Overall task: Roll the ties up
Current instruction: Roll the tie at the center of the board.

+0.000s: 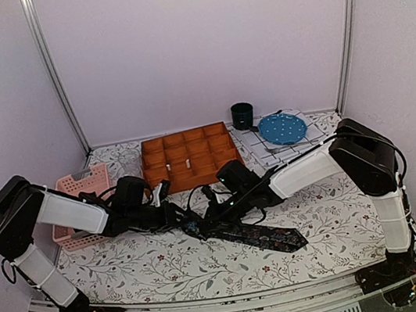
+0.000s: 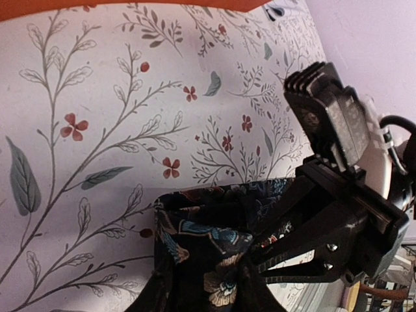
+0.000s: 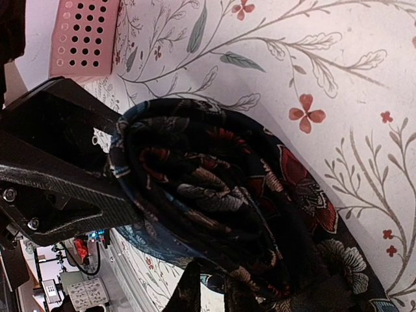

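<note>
One dark floral tie [image 1: 262,234] lies on the patterned tablecloth with its pointed wide end toward the front right. Its other end is wound into a thick roll [image 3: 214,188] where the two grippers meet. My right gripper [image 1: 213,215] is shut on that roll from the right, and its black fingers [image 2: 325,214] show clamped on the fabric in the left wrist view. My left gripper [image 1: 181,216] comes in from the left with the roll's end [image 2: 201,227] bunched between its jaws. One of its fingers [image 3: 71,195] presses the roll's side.
An orange compartment tray [image 1: 190,157] stands just behind the grippers. A pink perforated basket [image 1: 80,198] sits at the left beside my left arm. A blue plate [image 1: 281,127] on a folded cloth and a dark cup [image 1: 243,115] stand at the back right.
</note>
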Controlling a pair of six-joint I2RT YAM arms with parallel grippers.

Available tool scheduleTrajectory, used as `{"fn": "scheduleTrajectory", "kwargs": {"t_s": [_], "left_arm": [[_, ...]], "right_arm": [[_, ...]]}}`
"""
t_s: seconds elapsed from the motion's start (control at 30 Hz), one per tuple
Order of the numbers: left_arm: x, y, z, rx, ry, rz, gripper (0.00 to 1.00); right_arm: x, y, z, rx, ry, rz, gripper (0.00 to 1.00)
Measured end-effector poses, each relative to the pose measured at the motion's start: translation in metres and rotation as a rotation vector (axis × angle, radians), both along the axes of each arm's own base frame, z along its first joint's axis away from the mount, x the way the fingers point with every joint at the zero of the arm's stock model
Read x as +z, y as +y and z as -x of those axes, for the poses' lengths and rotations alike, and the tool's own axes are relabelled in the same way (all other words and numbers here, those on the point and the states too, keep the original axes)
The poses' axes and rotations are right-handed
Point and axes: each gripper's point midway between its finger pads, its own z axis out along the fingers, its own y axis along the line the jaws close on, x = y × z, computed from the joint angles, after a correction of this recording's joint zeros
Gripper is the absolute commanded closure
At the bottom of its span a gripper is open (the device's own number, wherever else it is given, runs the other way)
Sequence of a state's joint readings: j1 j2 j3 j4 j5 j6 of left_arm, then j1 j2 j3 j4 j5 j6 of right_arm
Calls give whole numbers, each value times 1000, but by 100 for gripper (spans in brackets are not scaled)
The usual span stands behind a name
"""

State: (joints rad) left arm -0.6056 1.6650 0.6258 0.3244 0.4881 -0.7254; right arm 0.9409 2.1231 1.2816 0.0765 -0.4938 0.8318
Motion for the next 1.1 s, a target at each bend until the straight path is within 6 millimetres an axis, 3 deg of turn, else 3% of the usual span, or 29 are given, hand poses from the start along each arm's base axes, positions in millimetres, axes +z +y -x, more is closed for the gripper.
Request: {"fn": "scheduleTrajectory", "kwargs": {"t_s": [0.27,0.63,0.73,1.0,1.1], "left_arm": [[3,-2,1,-5,-28,-20,100],[12,-2,-3,26,-116,-174,100],[20,-3,-8,46,-167,-223,100],[32,-4,-14,92,-280,-377,100],[41,-8,-16,104,-338,-442,100]], "right_arm": [[0,0,0,1,4,-2,82],[9,-6,5,5,11,7,71],[25,-13,4,-8,-6,16,70],[97,-42,3,-78,-142,-27,69],[107,-59,4,-118,-184,-9,69]]}}
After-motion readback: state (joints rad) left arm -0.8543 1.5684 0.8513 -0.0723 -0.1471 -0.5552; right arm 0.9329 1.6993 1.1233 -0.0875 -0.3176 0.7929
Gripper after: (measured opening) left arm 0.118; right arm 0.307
